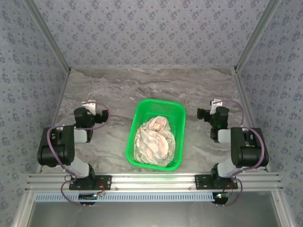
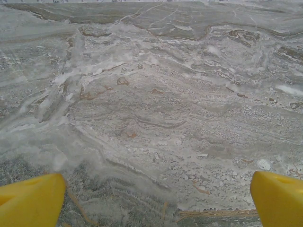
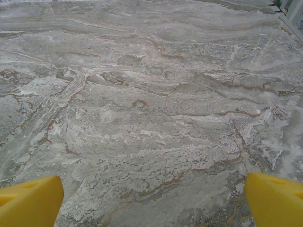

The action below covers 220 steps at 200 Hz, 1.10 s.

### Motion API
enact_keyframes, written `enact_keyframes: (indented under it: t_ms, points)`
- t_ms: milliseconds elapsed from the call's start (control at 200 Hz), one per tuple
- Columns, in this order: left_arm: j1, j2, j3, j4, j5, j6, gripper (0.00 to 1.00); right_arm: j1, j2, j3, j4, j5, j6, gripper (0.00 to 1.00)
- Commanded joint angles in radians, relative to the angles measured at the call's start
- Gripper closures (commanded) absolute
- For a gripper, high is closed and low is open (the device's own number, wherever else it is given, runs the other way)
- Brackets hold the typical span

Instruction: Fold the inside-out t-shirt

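Both grippers stand wide open and hold nothing. The left gripper hangs over the table to the left of the green basket, and the right gripper hangs to its right, each well apart from it. In the left wrist view the yellow fingers sit at the bottom corners with marbled tabletop between them. The right wrist view is much the same, its fingers spread over grey stone.

The t-shirt lies bunched in a loose heap inside the basket, which sits mid-table between the two arms. Its pale pinkish side faces up. Sleeves, collar and hem cannot be told apart in the crumple.

By the look of it the folding has not begun, and the step in hand is getting the shirt out of the basket. To do that well, one arm should probably come in from above, clear of the rim, and pinch a raised ridge of cloth near the top of the heap. Digging low risks catching a finger on the basket wall.

A straight lift until the cloth clears the rim seems safest, since dragging sideways could slide or tip the basket. The open table beyond the basket offers room to spread the shirt.
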Motion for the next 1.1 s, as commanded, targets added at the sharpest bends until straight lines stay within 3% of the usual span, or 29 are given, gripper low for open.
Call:
enact_keyframes:
  t_ms: [0,915,984,1094]
  points:
    - [0.003,-0.009,0.002,0.04,0.028,-0.014,0.0,-0.001,0.004,0.014,0.01,0.002,-0.012,0.0]
    - [0.003,-0.009,0.002,0.04,0.029,-0.015,0.0,-0.008,0.004,0.014,0.01,-0.01,-0.008,0.0]
    - [-0.001,-0.008,0.013,0.021,-0.066,-0.046,0.0,-0.01,-0.007,0.009,0.012,-0.025,-0.01,0.0]
    - [-0.018,-0.074,0.041,-0.084,-0.116,-0.045,0.0,0.029,-0.134,0.025,-0.115,0.115,0.002,0.0]
